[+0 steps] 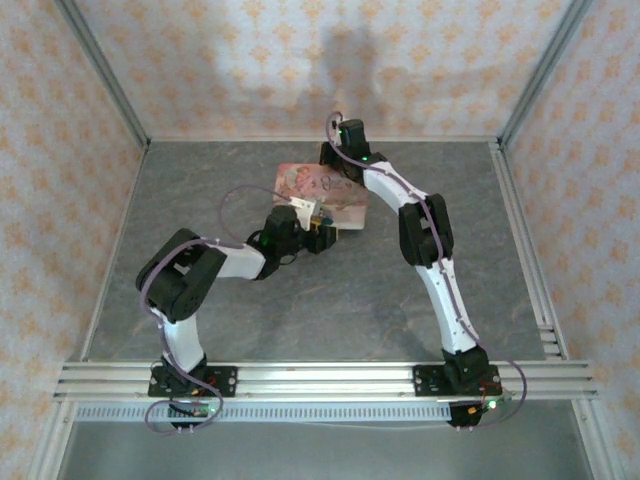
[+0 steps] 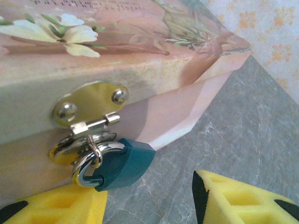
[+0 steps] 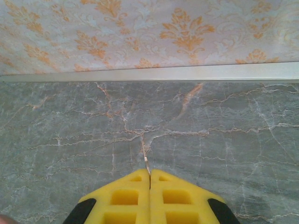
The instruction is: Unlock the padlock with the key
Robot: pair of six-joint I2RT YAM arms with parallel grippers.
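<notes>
One padlock, one key, one pink tin

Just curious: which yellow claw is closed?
The right gripper: its fingers press together on a thin key; the left gripper's stand apart beside the padlock.

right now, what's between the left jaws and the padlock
Just bare table, in the left wrist view; the padlock hangs ahead of the open left jaws.

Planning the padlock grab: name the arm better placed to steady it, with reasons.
Left. The left jaws stand open right at the padlock hanging from the hasp. The right jaws, shut on a sliver, apparently the key, face the far wall.
</notes>
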